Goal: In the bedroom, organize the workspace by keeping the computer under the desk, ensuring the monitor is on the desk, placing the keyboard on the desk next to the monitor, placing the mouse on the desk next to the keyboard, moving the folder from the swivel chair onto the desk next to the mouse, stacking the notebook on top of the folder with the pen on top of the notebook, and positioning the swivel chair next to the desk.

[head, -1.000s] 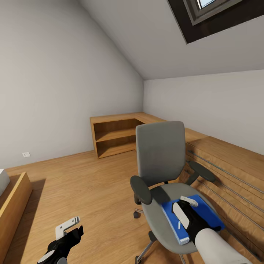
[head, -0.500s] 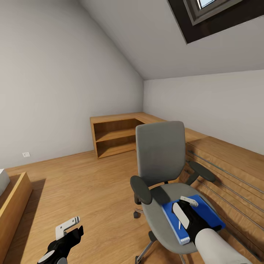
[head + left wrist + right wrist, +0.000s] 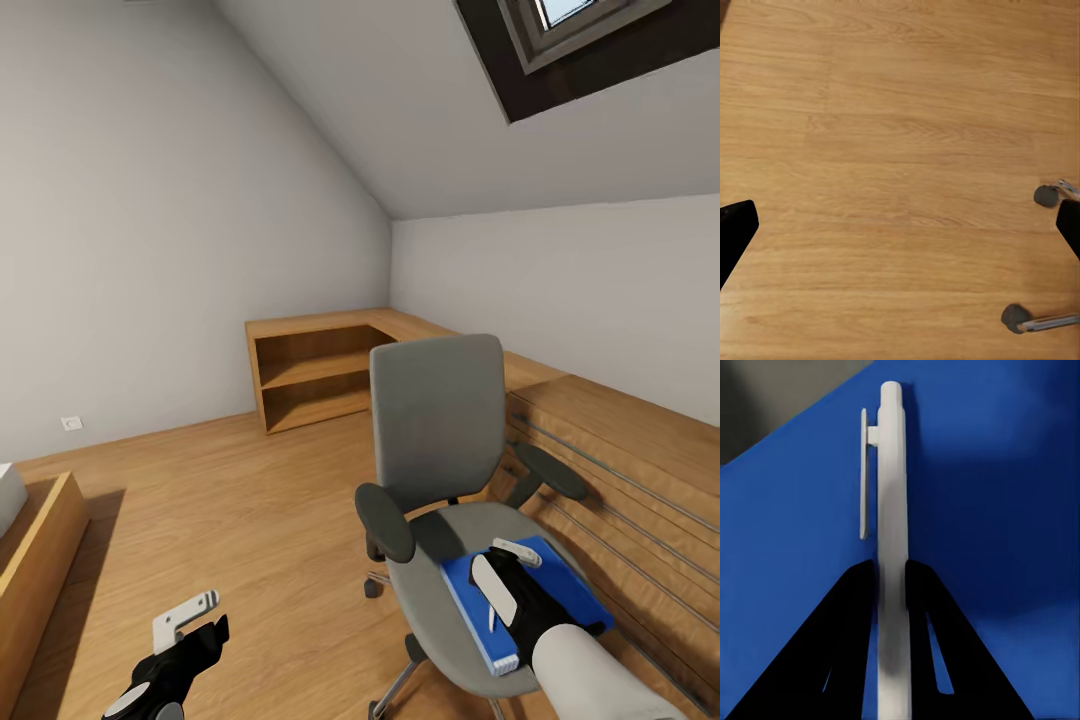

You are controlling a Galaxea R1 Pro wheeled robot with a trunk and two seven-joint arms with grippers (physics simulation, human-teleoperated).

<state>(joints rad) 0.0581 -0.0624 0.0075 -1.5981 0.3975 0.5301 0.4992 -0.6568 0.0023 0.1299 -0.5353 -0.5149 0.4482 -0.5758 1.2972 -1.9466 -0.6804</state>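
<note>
Two fingers of the right gripper point(image 3: 891, 585) clamp the pen point(image 3: 891, 510) over the folder point(image 3: 570, 590) on the swivel chair point(image 3: 437, 430). Left gripper point(image 3: 190, 625), apparently apart, hangs above wooden floor point(image 3: 900, 150); shelving point(image 3: 310, 375) stands behind.

Even daylight (soft shadows), sharp renders

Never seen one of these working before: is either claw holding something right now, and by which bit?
The right claw pinches the white pen around its lower barrel, below the clip, over the blue folder. The left claw is open, holding nothing.
</note>
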